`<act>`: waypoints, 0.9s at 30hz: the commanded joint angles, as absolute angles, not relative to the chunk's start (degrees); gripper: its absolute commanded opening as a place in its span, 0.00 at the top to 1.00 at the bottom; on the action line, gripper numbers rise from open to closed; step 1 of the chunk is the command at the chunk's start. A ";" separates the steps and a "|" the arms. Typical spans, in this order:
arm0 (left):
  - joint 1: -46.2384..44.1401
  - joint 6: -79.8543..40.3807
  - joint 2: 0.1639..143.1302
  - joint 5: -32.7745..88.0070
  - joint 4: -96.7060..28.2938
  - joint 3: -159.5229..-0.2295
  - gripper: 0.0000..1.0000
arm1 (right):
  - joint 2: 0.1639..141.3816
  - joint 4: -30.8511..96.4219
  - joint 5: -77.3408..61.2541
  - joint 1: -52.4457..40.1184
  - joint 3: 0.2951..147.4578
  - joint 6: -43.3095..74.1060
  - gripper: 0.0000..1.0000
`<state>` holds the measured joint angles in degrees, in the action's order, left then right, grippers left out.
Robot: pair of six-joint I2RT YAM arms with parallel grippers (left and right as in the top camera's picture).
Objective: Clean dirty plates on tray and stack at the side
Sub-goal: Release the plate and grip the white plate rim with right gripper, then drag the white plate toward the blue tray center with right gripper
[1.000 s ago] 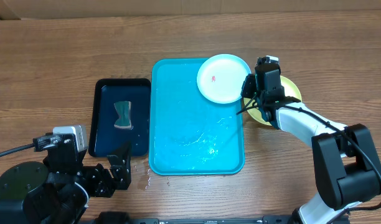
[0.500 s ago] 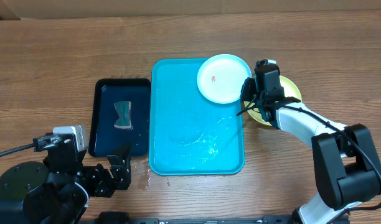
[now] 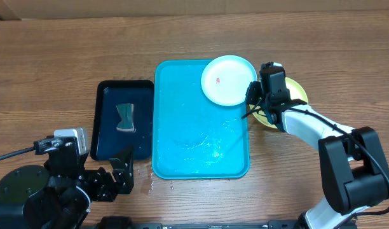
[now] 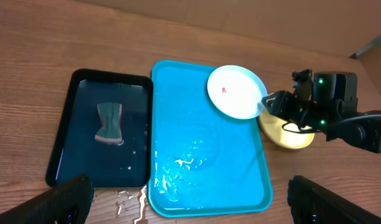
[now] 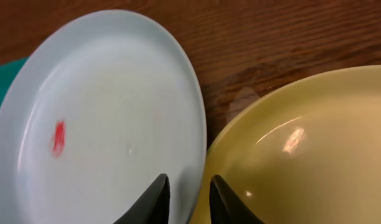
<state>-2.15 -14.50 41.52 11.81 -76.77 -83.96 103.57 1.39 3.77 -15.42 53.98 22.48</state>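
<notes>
A light cyan plate (image 3: 228, 80) with a small red smear lies at the far right corner of the bright blue tray (image 3: 182, 133), its edge over the tray's rim. A yellow-green plate (image 3: 297, 90) rests on the table just right of it. My right gripper (image 3: 251, 94) is at the gap between them. In the right wrist view its jaws (image 5: 189, 190) stand narrow astride the cyan plate's (image 5: 103, 118) right rim, one finger over that plate, the other over the yellow plate (image 5: 302, 143). Whether they pinch the rim does not show. My left gripper (image 4: 200, 202) hangs wide open near the table's front, holding nothing.
A black tray (image 3: 109, 137) holding water and a teal sponge (image 3: 125, 117) sits left of the blue tray. Water pools on the blue tray's floor, and a small spill (image 3: 150, 184) lies on the wood at its near left corner.
The right gripper's jaws have drawn closer together around the cyan plate's rim. The plates, the trays and the left arm have not moved.
</notes>
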 commanded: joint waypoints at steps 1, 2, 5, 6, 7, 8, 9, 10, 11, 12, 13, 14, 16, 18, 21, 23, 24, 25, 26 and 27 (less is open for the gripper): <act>-2.17 -14.37 41.60 12.03 -76.71 -84.53 0.00 | 103.33 0.30 3.99 -15.42 53.95 22.76 0.78; -2.15 -14.37 41.60 12.03 -76.71 -84.53 0.00 | 103.33 0.30 3.99 -15.42 53.95 22.79 0.78; -2.15 -14.37 41.60 12.03 -76.71 -84.53 0.00 | 103.77 0.30 4.01 -15.42 53.95 22.76 0.78; -2.15 -14.37 41.60 12.03 -76.71 -84.53 0.00 | 104.09 0.27 4.01 -15.42 53.95 22.74 0.78; -2.15 -14.37 41.60 12.03 -76.71 -84.53 0.00 | 104.38 0.25 4.01 -15.42 53.95 22.76 0.78; -2.15 -14.37 41.60 12.03 -76.71 -84.53 0.00 | 104.77 0.12 4.01 -15.42 53.95 22.76 0.78; -2.15 -14.37 41.60 12.03 -76.71 -84.53 0.00 | 105.16 -0.03 4.01 -15.42 53.95 22.76 0.78; -2.15 -14.37 41.60 12.03 -76.71 -84.53 0.00 | 105.36 -0.30 3.97 -15.42 53.95 22.79 0.79; -2.15 -14.37 41.60 12.03 -76.71 -84.53 0.00 | 105.47 -0.62 3.97 -15.42 53.95 22.92 0.82; -2.15 -14.37 41.60 12.03 -76.71 -84.53 0.00 | 105.47 -0.78 3.97 -15.42 53.95 23.42 0.86; -2.15 -14.37 41.60 12.03 -76.71 -84.53 0.00 | 105.45 -0.82 3.97 -15.42 53.95 24.03 0.91; -2.15 -14.37 41.60 12.03 -76.71 -84.53 0.00 | 105.45 -0.82 3.70 -15.42 54.08 24.45 0.96; -2.15 -14.37 41.60 12.03 -76.71 -84.53 0.00 | 105.21 -0.82 2.39 -15.42 54.19 25.54 0.96; -2.17 -14.37 41.60 12.03 -76.71 -84.53 0.00 | 104.44 -0.78 -0.30 -15.42 54.24 25.54 0.96; -2.15 -14.37 41.60 12.03 -76.71 -84.53 0.00 | 101.95 -0.47 -4.80 -15.42 54.39 25.56 0.96; -2.15 -14.37 41.60 12.03 -76.71 -84.53 0.00 | 100.03 0.19 -6.87 -15.42 54.39 25.71 0.96; -2.15 -14.37 41.60 12.03 -76.71 -84.53 0.00 | 98.83 1.04 -7.77 -15.44 54.41 26.72 0.96; -2.15 -14.37 41.60 12.03 -76.71 -84.53 0.00 | 97.67 2.48 -7.90 -15.44 54.39 28.60 0.96; -2.15 -14.37 41.60 12.03 -76.71 -84.53 0.00 | 96.99 3.57 -7.92 -15.44 54.39 29.80 0.96; -2.15 -14.37 41.60 12.03 -76.71 -84.53 0.00 | 96.09 5.21 -8.51 -15.44 54.39 31.24 0.96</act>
